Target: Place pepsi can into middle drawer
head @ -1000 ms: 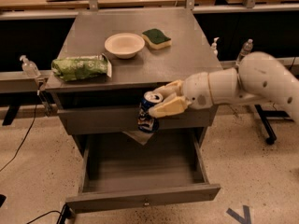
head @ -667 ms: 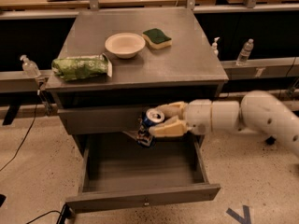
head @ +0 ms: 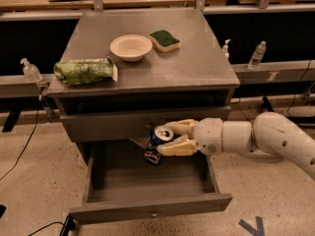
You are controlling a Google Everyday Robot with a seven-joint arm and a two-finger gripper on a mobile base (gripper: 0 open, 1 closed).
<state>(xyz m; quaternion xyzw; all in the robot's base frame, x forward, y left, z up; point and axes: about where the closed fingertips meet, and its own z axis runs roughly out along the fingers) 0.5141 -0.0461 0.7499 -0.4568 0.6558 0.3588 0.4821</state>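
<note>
The pepsi can (head: 156,145), dark blue with a silver top, is tilted and held between the cream fingers (head: 178,147) of my gripper (head: 165,139). The gripper reaches in from the right on a white arm (head: 256,136). The can hangs above the back part of the open middle drawer (head: 147,211), a wide grey tray with a low front panel and a small knob (head: 154,213). The drawer's inside shows a pale, paper-like piece at the back.
On the cabinet top (head: 197,68) lie a green snack bag (head: 84,70), a white bowl (head: 131,47) and a green sponge (head: 165,40). A shut drawer front (head: 108,127) sits just above the can. Bottles (head: 257,56) stand on rails at both sides.
The gripper with the can has moved lower, down toward the open drawer. The arm now reaches in lower from the right.
</note>
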